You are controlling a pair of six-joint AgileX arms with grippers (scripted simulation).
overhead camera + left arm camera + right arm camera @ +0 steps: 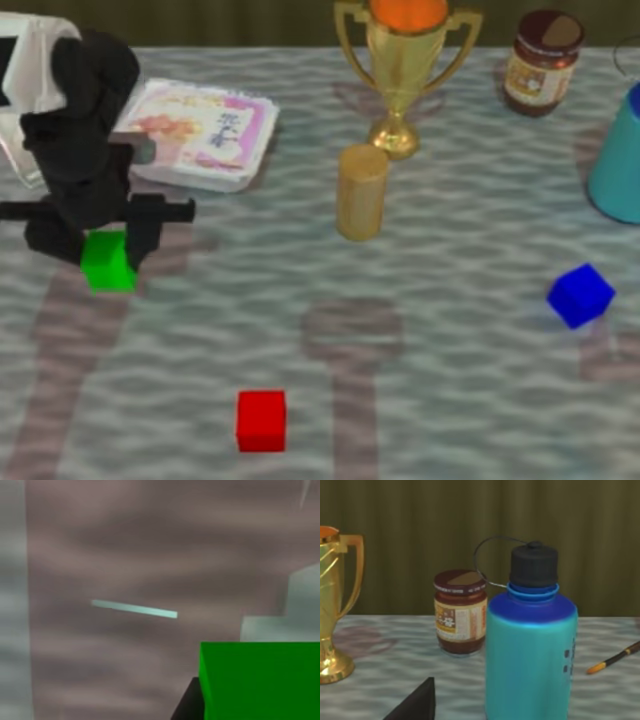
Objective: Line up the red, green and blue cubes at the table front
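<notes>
Three cubes, one arm at work

Three cubes lie on the table (pixel 470 400), one of each colour. One green cube (pixel 108 260) sits at the left side, one red cube (pixel 261 420) near the front edge left of centre, and one blue cube (pixel 580 295) at the right side, turned at an angle to the table edge. All three are well apart from one another.

One arm shows from above: my left arm, black, with the left gripper (pixel 100 245) directly over the green cube. Its fingers stand on either side of the cube, a dark finger (pixel 187 702) showing against the cube's side in the left wrist view, where the green face (pixel 260 680) fills the lower corner. Whether the fingers are pressed onto the cube or merely standing around it I cannot tell.

My right arm is out of the top view; of the right gripper only one dark finger tip (pixel 417 702) enters its own wrist view, so its state cannot be told.

Other things, one of each: a tan cylinder (pixel 360 192) upright near the middle, a gold trophy (pixel 405 70) just behind it, a jar (pixel 540 62) at the back right, a teal bottle (pixel 530 645) with a black cap at the right edge, a flat printed packet (pixel 200 132) at the back left, and a thin brush (pixel 615 659) beyond the bottle.
</notes>
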